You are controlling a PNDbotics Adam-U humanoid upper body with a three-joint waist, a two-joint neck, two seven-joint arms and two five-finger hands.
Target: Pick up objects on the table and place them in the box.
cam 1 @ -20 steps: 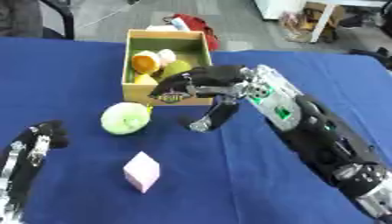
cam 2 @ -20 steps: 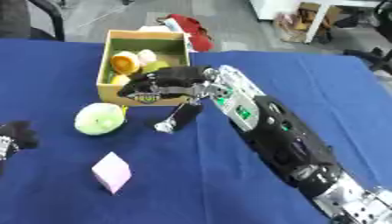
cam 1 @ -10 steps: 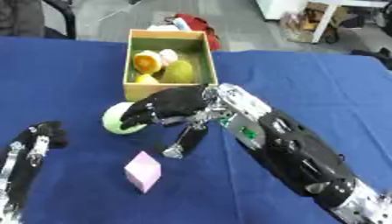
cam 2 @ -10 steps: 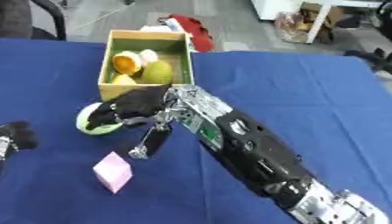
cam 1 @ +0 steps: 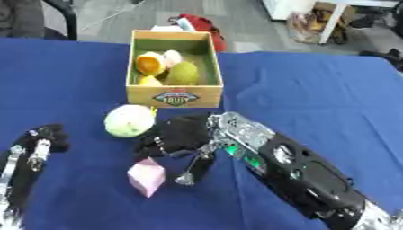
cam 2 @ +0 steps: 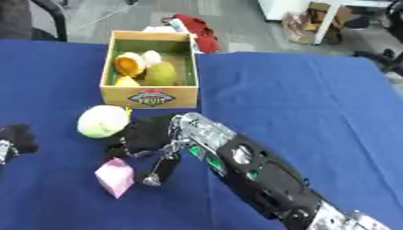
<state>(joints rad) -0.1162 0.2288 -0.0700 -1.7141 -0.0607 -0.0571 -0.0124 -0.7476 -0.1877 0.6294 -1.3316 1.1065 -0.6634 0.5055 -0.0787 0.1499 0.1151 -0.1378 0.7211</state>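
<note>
Right hand (cam 1: 182,137) hangs low over the blue surface (cam 1: 315,99), fingers spread and holding nothing, between the pale green ball (cam 1: 130,120) and pink block (cam 1: 147,176), apparently lining up a grab before the box (cam 1: 175,96).

Right arm entering from 5 o'clock, stretched toward centre; right hand (cam 1: 179,137) palm down, fingers spread and relaxed, thumb hanging. Left hand (cam 1: 41,140) idle at 8 o'clock, fingers curled.
</note>
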